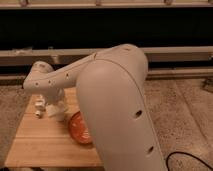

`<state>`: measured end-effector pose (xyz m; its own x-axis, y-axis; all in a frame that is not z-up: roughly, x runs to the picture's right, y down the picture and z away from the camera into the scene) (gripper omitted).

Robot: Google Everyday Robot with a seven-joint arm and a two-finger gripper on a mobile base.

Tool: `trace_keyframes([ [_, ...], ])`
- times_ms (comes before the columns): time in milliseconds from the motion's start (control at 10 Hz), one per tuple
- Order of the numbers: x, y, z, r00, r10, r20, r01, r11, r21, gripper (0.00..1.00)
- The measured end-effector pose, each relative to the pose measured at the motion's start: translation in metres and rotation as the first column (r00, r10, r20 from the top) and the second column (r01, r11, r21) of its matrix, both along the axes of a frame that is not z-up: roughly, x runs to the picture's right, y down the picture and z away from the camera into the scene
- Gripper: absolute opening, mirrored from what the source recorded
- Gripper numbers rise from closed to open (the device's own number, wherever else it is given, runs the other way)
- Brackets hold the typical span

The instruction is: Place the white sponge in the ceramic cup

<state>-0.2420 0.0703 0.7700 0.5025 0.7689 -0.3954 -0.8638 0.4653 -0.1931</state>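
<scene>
Gripper [46, 108] hangs over the wooden table [35, 146], at 10 o'clock from the ceramic cup [79, 131]. Its grip state cannot be determined.

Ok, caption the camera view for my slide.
White robot arm bends over a wooden table, its gripper poised beside the orange ceramic cup.

1. The pincer [50, 110] is hanging over the back left of the table [35, 147], just beside the cup [79, 130].
2. The bulky white arm [117, 110] is blocking the table's right side and hiding part of the cup.
3. Bare wood is showing along the table's front left, leaving room to pass.
4. A long rail [170, 52] is running behind the table, closing off the back.
</scene>
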Motion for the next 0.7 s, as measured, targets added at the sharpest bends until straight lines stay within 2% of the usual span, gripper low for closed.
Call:
trace_keyframes([
  [300,0.0004,0.0012,0.001,1.0,0.0,-0.001,0.0,1.0,0.001,0.54],
  [400,0.001,0.0014,0.0017,1.0,0.0,-0.001,0.0,1.0,0.002,0.59],
  [600,0.0052,-0.0014,0.0036,1.0,0.006,-0.007,-0.006,1.0,0.007,0.78],
  [700,0.0044,-0.0013,0.0019,1.0,0.007,-0.005,-0.007,1.0,0.005,0.82],
])
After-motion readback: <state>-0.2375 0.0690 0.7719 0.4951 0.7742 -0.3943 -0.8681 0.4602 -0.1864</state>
